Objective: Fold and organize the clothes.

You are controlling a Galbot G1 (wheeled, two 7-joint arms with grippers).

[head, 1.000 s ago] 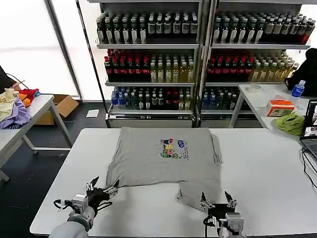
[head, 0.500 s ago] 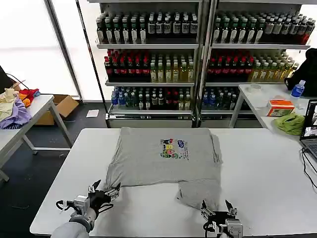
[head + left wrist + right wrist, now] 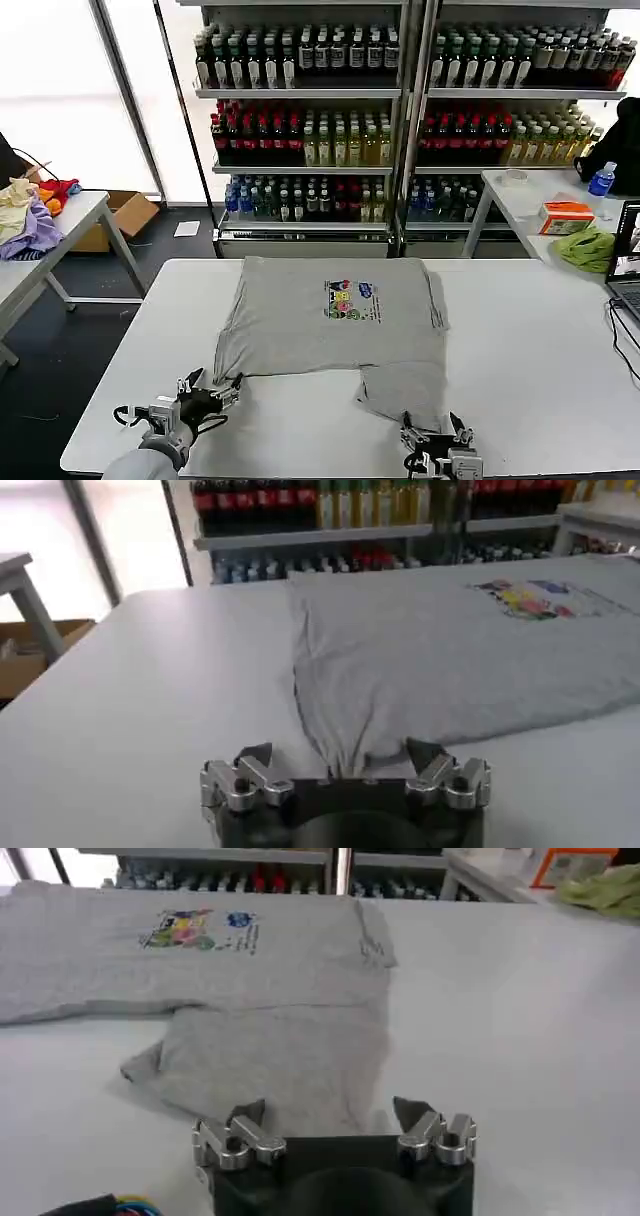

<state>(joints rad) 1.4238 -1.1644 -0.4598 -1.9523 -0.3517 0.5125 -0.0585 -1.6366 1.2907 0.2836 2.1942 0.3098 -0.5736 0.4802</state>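
One grey shirt [image 3: 335,325] lies spread on the white table [image 3: 540,340], print side up, its collar end toward the far edge and its main body across the table's middle; a flap of it hangs toward the near edge, right of centre, ending between the right gripper's fingers. The step in hand looks like the opening of a fold, with both grippers low at the near edge and lined up on the shirt's near hem. The left gripper [image 3: 206,388] sits at the shirt's near left corner, fingers spread, and in the left wrist view [image 3: 343,763] the bunched corner of cloth runs right between its tips, though I cannot be sure it touches them. The right gripper is likewise spread; in the right wrist view [image 3: 325,1116] the flap's edge lies between its fingers. Next, each gripper would need to close on a single corner, then lift and carry the near hem toward the far edge together, so that the fabric does not drag or twist. Against the frames of a second ago, both grippers have come down toward the table, the right one still at the flap's near edge; the shirt itself has not shifted.
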